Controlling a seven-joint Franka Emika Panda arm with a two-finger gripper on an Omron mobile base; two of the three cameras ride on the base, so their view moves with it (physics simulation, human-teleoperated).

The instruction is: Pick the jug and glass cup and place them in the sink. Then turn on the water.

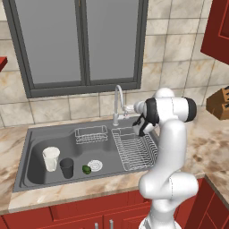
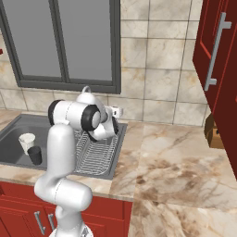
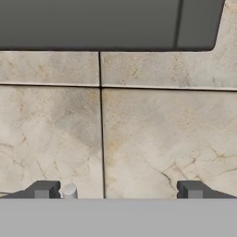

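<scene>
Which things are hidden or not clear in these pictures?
- Tool: its tips stand wide apart in the hand view; the arm covers part of it in both base views.
- Tap: handle hidden behind the arm, left base view.
- Water: none visible; too small to be sure.
- Green thing in the sink: too small to identify.

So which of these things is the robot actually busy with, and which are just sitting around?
Part of the job:
- jug, standing in the sink's left basin
- glass cup, beside it
- sink
- tap
- gripper, open, facing the wall tiles

Just lying about:
- green item in the basin
- wire racks
- knife block
</scene>
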